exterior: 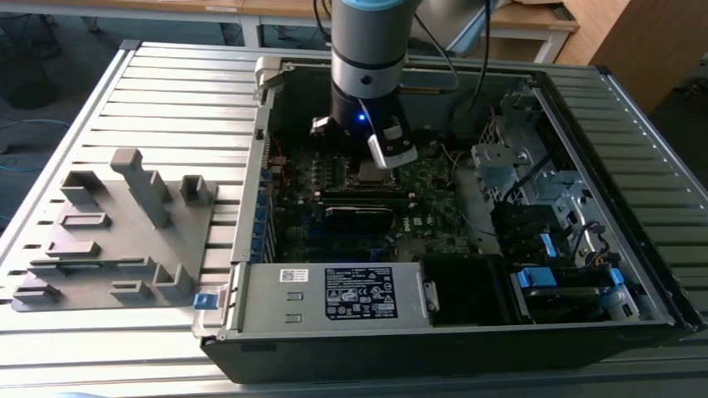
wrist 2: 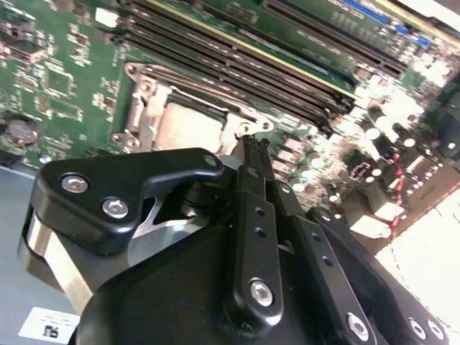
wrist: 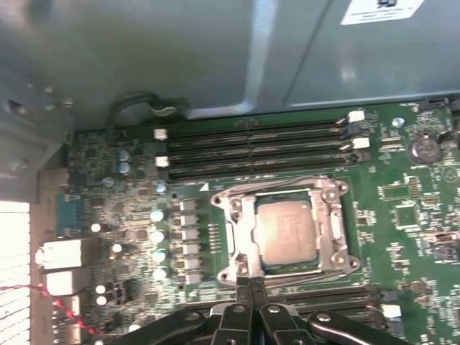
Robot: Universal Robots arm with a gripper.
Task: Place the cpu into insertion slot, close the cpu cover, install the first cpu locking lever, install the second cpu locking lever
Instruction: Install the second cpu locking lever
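Reading across the first wrist view, from the board's edge to the socket:

Motherboard: green, crowded with small capacitors; stiff, but its parts look easy to knock.

Memory slots: long dark rows just beside the socket, on its far side from the gripper.

Insertion slot: square socket with a silver rim, holding the chip.

Cpu: seated flat in the socket, dull grey top up. Judged light, rigid and fragile underneath.

Cpu cover: thin silver frame lying down around the chip. Judged light, springy sheet metal.

Locking levers: thin wire along the socket's edges; I cannot tell whether either is latched. Judged stiff and slippery, best pushed near the free end.

Gripper: fingers pressed together, holding nothing, tips just beside the socket's rim; contact cannot be told.

Hidden: in the second wrist view the gripper body covers one side of the socket.
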